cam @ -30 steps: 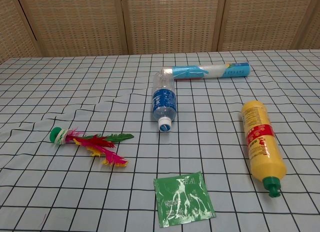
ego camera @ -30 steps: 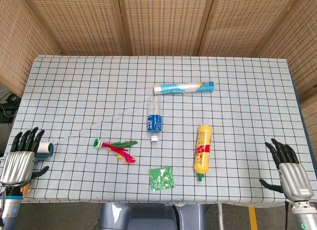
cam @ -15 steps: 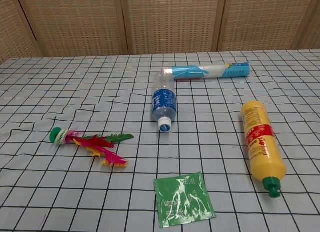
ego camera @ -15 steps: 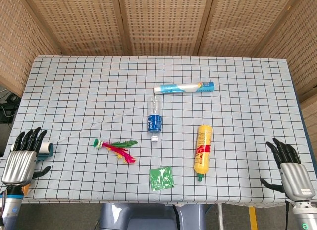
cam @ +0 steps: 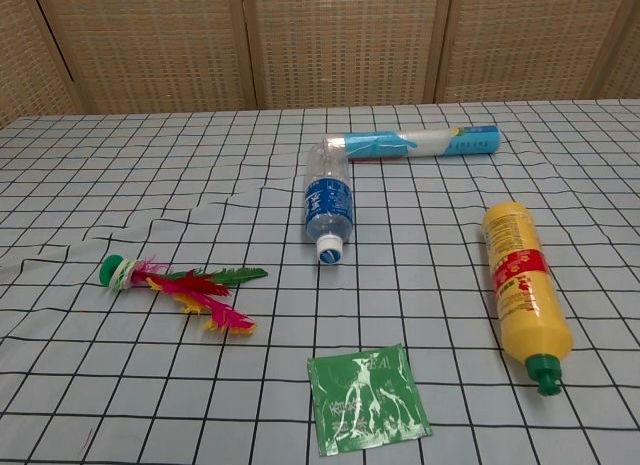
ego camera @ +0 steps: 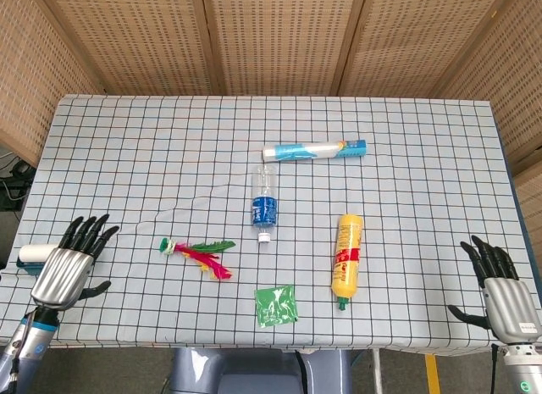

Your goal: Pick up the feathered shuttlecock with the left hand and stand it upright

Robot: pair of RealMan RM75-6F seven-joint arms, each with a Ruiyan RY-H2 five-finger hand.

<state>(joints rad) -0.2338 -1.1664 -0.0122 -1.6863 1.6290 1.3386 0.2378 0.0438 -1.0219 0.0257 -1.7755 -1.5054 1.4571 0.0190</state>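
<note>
The feathered shuttlecock (ego camera: 197,252) lies on its side on the checked cloth, green base to the left, red, yellow and green feathers fanned to the right; the chest view shows the shuttlecock (cam: 180,283) at the left. My left hand (ego camera: 69,270) hovers at the table's front left, fingers spread and empty, well to the left of the shuttlecock. My right hand (ego camera: 503,293) is at the front right corner, fingers apart, holding nothing. Neither hand appears in the chest view.
A clear water bottle (ego camera: 264,205) lies mid-table, with a blue-and-white tube (ego camera: 314,149) behind it. A yellow squeeze bottle (ego camera: 346,258) lies to the right and a green sachet (ego camera: 276,305) near the front edge. A white roll (ego camera: 36,254) sits at the left edge.
My left hand has moved right and forward, over the table toward the shuttlecock, uncovering the white roll. The right hand has barely moved. The objects have not moved.
</note>
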